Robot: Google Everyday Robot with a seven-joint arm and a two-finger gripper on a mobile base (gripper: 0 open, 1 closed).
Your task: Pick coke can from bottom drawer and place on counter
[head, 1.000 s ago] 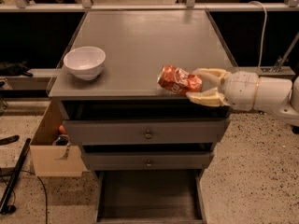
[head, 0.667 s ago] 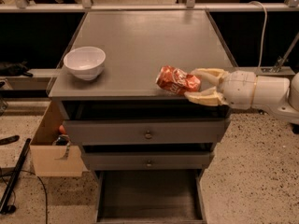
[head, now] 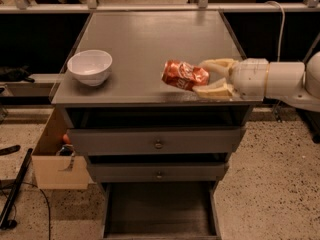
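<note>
White glazed bowl stands at the left of the smooth, slightly glossy grey counter. Coke can, thin red metal, is tilted over the counter's front right, long axis running left to right. Gripper reaches in from the right, its pale fingers clamped on the can's right end. Bottom drawer stands open below.

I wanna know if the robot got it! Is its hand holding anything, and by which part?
Yes. The hand grips the coke can by its right end, a finger on each side, the can tilted over the front right of the counter.
</note>
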